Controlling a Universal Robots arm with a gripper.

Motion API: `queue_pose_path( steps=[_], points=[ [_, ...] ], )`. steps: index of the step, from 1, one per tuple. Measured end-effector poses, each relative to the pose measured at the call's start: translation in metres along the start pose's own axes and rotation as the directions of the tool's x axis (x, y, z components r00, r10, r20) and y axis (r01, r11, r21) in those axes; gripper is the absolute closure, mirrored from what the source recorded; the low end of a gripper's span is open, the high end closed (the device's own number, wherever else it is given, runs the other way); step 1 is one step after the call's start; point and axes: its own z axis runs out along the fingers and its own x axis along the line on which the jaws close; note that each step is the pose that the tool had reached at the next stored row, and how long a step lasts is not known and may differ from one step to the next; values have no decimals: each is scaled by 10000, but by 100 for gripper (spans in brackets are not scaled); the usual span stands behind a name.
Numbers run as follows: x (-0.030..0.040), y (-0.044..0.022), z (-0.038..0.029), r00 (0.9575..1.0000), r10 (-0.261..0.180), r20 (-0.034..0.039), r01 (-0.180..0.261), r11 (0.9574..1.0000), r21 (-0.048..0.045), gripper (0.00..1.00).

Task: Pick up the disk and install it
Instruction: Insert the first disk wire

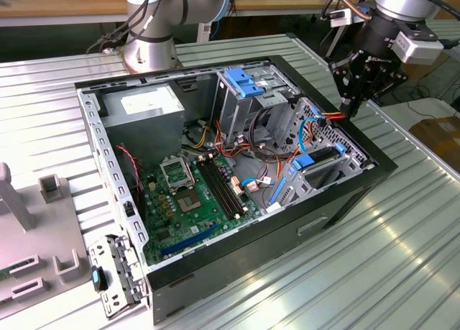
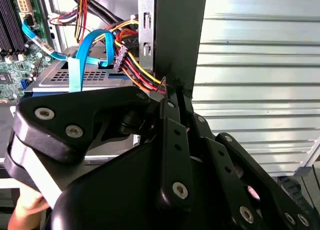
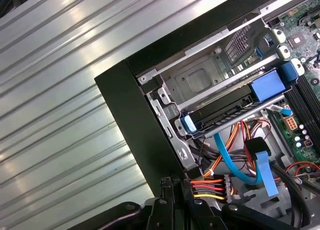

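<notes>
The disk (image 1: 321,156) lies flat in the lower drive cage on the open computer case's right-hand side in the exterior view. It is dark, with blue carrier rails at both ends. The first wrist view shows the disk (image 3: 220,112) seated between the cage's metal walls, a blue tab at each end. My gripper (image 1: 350,108) hangs over the case's black side wall, just past the disk. Its fingers are nearly shut, tips slightly apart at the wall's top edge, touching the red, yellow and orange power wires (image 3: 207,188) in both wrist views (image 2: 142,74). The gripper (image 2: 172,89) holds no disk.
A light blue data cable (image 3: 235,160) loops beside the power plug. The case (image 1: 345,200) holds a green motherboard (image 1: 201,200), a grey power supply (image 1: 147,107) and an upper cage with a blue latch (image 1: 244,82). Grey fixtures (image 1: 57,193) stand on the ribbed metal table's left.
</notes>
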Motion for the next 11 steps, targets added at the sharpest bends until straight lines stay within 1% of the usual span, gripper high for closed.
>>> queue_pose_path(
  steps=[1,2,3,5,11],
  points=[
    [0,0,0,10000,42,1,-42,10000,-4,83],
    [0,0,1,9997,227,4,-227,9997,-23,83],
    [0,0,2,9986,529,7,-529,9986,-54,83],
    [-1,1,4,9965,839,10,-839,9964,-85,83],
    [-11,5,5,9939,1100,12,-1100,9939,-112,83]
  ],
)
